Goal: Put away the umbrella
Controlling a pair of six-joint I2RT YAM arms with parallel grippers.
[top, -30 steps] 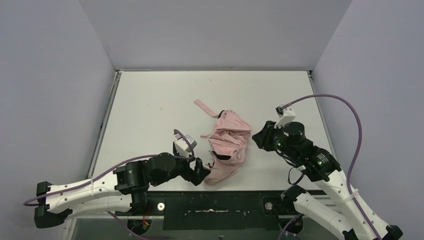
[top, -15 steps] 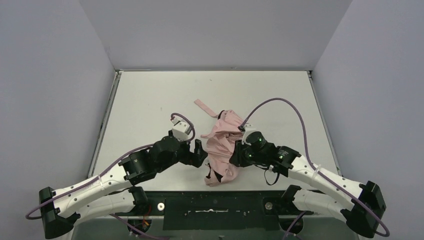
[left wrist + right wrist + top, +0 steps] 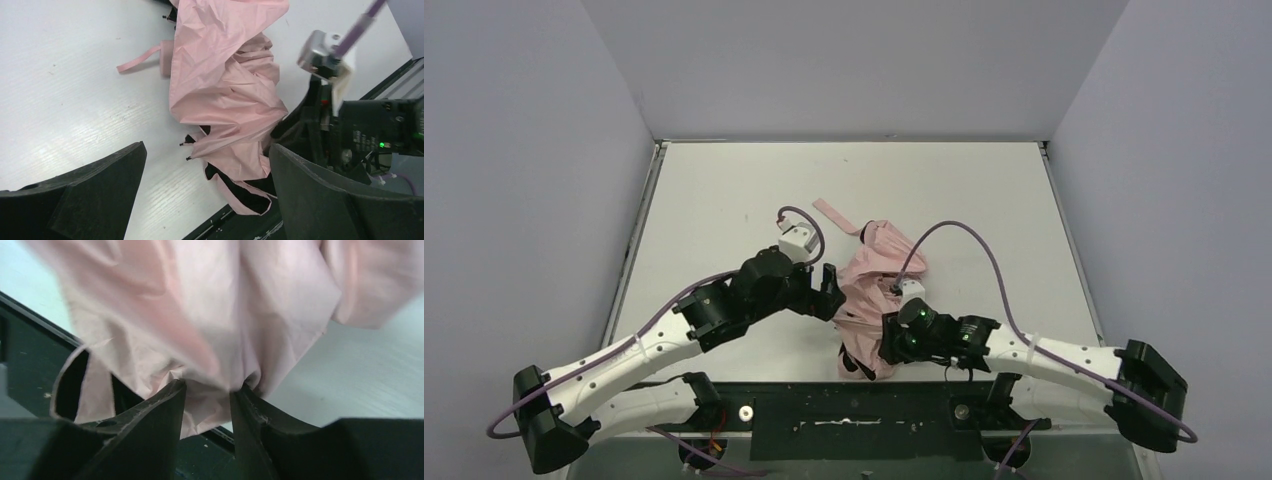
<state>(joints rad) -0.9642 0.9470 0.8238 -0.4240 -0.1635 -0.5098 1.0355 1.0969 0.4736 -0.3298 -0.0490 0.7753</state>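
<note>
The pale pink umbrella [image 3: 874, 265] lies crumpled on the white table, its near end hanging over the front edge. Its strap [image 3: 829, 212] trails off to the far left. My left gripper [image 3: 829, 290] hovers wide open just left of the canopy; in the left wrist view the umbrella [image 3: 225, 75], its strap [image 3: 140, 60] and black rib tips show between and beyond the left gripper [image 3: 207, 147]. My right gripper [image 3: 886, 345] is at the umbrella's near right end. In the right wrist view bunched fabric of the umbrella [image 3: 200, 305] sits between and beyond the right gripper's [image 3: 207, 385] fingertips.
A black strip [image 3: 854, 425] runs along the table's front edge under the umbrella's near end. Pale walls close in the table [image 3: 724, 190] on the left, right and back. The right arm's wrist [image 3: 370, 130] stands close to my left gripper's right finger.
The right arm swung in from the right and down onto the umbrella's near end. The left gripper moved farther from me along the canopy's left side. The fabric has bunched together.
</note>
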